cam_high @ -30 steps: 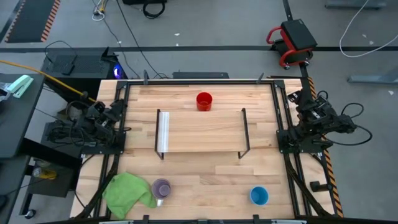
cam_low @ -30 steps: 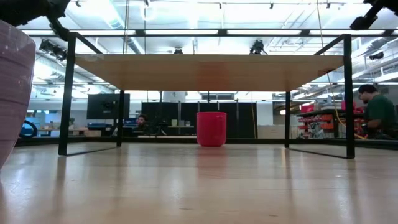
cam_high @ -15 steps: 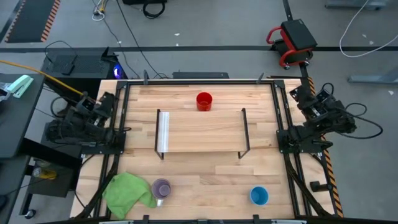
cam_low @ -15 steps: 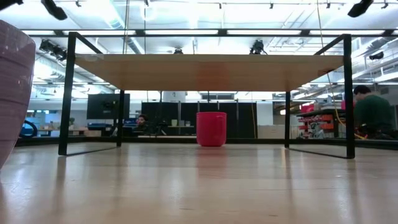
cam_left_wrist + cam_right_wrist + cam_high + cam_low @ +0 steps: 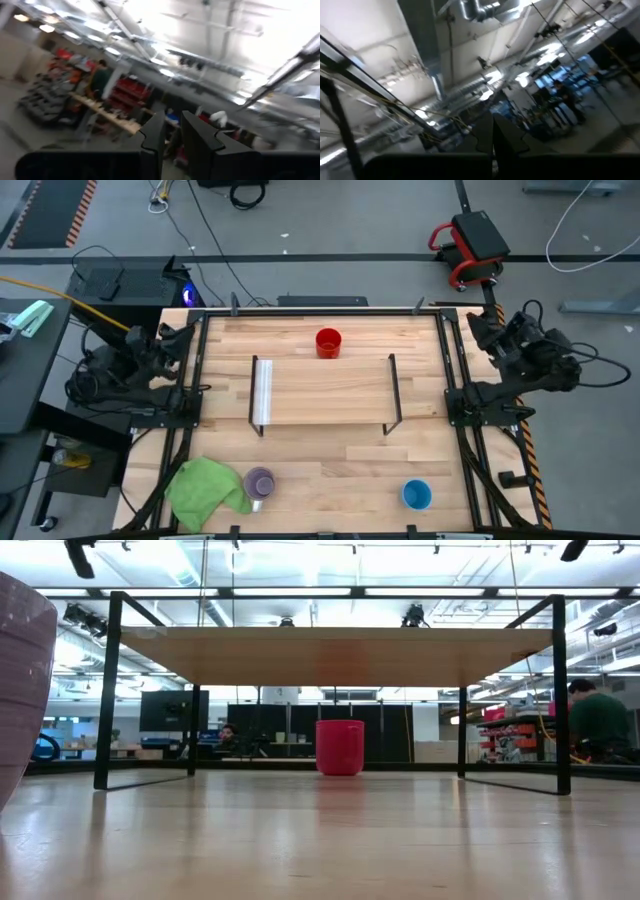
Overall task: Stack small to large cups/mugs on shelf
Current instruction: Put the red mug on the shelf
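The red mug [image 5: 328,342] stands on the tabletop just beyond the shelf's far edge; the low view shows the red mug [image 5: 340,747] under the board. The shelf [image 5: 325,392] is a light-wood board on black end frames in the table's middle, with nothing on it. The pale purple mug [image 5: 260,482] stands near the front left, touching the green cloth [image 5: 205,490]. The blue cup [image 5: 416,495] stands at the front right. My left gripper [image 5: 182,335] is at the table's left edge and my right gripper [image 5: 478,326] at the right edge, both raised and empty, the left part open and the right shut.
Black frame rails [image 5: 452,360] run along both table sides beside the arms. In the low view the purple mug [image 5: 20,690] fills the left edge. The wrist views look up into the room's ceiling. A person [image 5: 600,720] stands far beyond the table.
Both arms have drawn back from the table and gone up. The left one has moved toward the left edge and the right one toward the right edge, both shifting toward the far side. In the low view their dark parts have risen but still show near the top corners. No cup has moved.
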Motion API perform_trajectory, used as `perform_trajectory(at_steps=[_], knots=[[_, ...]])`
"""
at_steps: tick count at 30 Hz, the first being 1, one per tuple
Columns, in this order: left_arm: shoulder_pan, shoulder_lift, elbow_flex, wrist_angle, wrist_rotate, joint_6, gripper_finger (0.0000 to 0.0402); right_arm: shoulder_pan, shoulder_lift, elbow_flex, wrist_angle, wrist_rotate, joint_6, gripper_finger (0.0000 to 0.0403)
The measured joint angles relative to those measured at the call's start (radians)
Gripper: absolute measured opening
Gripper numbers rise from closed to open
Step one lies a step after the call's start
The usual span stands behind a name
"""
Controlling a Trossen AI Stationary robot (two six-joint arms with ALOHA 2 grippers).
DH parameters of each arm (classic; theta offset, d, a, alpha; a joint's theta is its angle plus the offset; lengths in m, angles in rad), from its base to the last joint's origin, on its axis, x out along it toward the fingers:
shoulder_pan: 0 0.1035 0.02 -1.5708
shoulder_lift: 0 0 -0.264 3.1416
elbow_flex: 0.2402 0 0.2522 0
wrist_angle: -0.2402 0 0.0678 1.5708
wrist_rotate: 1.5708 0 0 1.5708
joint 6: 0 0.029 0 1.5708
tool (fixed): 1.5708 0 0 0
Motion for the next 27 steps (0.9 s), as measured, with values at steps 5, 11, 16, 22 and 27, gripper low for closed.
perform_trajectory(at_steps=[5, 11, 16, 22, 27], knots=[[0.000, 0.010, 0.003, -0.046, -0.076, -0.019, 0.0075, 0.000, 0.127, 0.145, -0.183, 0.143, -0.003, 0.0019], [0.000, 0.029, 0.002, -0.093, -0.114, -0.040, 0.0072, -0.001, 0.351, 0.368, -0.333, 0.307, -0.084, 0.0047], [0.000, 0.034, 0.002, -0.098, -0.126, -0.039, 0.0074, -0.033, 0.575, 0.616, -0.507, 0.371, -0.115, 0.0072], [0.000, 0.034, 0.002, -0.112, -0.126, -0.039, 0.0079, -0.155, 0.858, 0.982, -0.805, 0.344, -0.041, 0.0077], [0.000, 0.034, 0.002, -0.130, -0.126, -0.040, 0.0075, -0.358, 1.082, 1.293, -1.097, 0.126, 0.065, 0.0076]])
